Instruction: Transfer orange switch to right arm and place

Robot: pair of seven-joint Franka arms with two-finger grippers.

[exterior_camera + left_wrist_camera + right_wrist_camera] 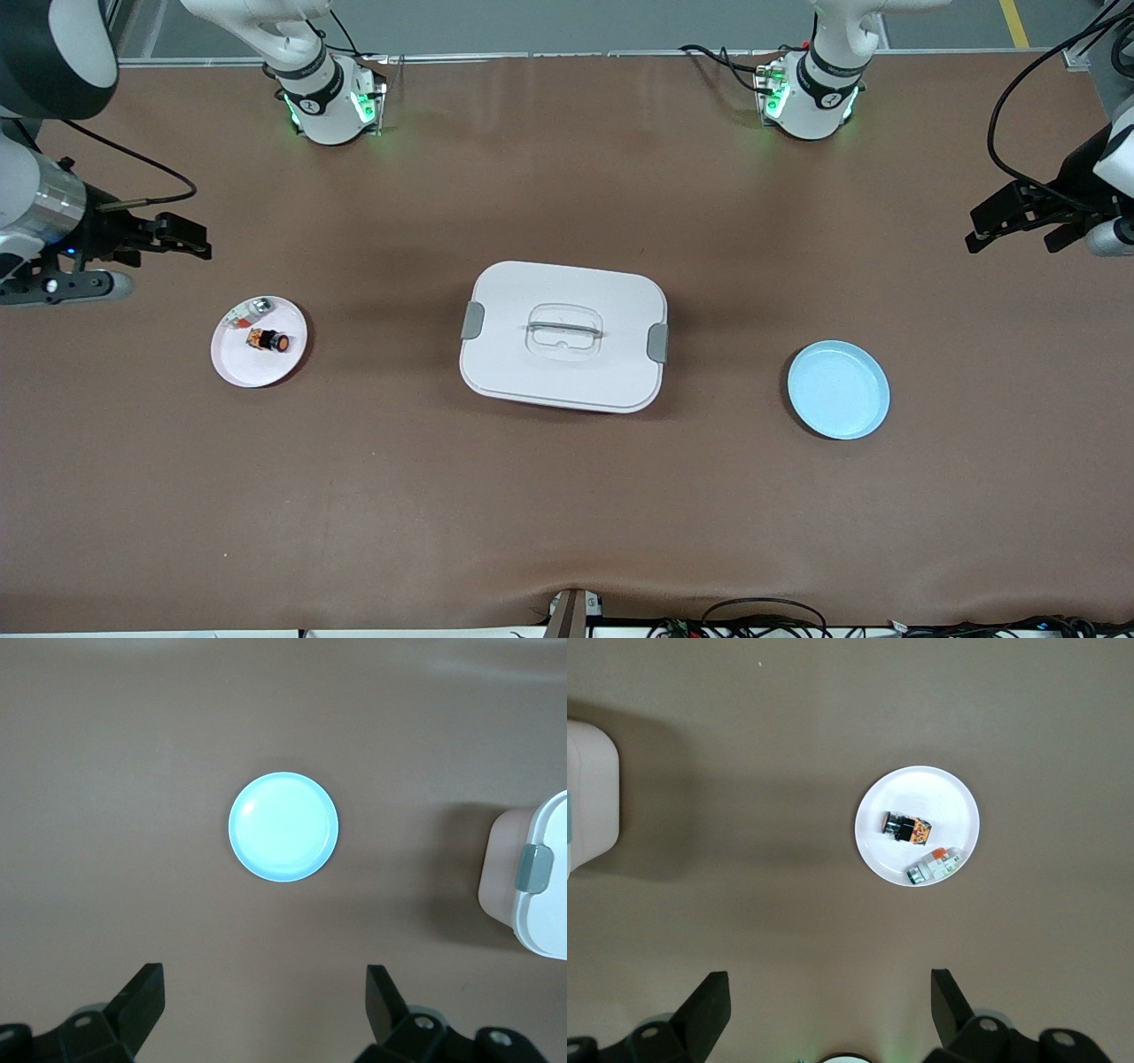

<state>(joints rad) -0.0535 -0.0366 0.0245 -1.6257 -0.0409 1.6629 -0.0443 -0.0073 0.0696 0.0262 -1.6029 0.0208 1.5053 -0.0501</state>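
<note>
Front view shows both the left gripper (pixel 1010 226) and right gripper (pixel 182 239) spread and empty, the orange switch (pixel 268 339) lying beside a silvery piece (pixel 245 312) on the white plate (pixel 232 368) near the table's right-arm end, so grasping might catch the wrong part.

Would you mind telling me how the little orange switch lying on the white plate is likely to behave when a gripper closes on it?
The orange switch looks like a stubby block with a round end lying on its side, so a nudge may slide it across the white plate. It seems rigid and probably light. Being small, it could slip out of a poorly centred pinch.
</note>
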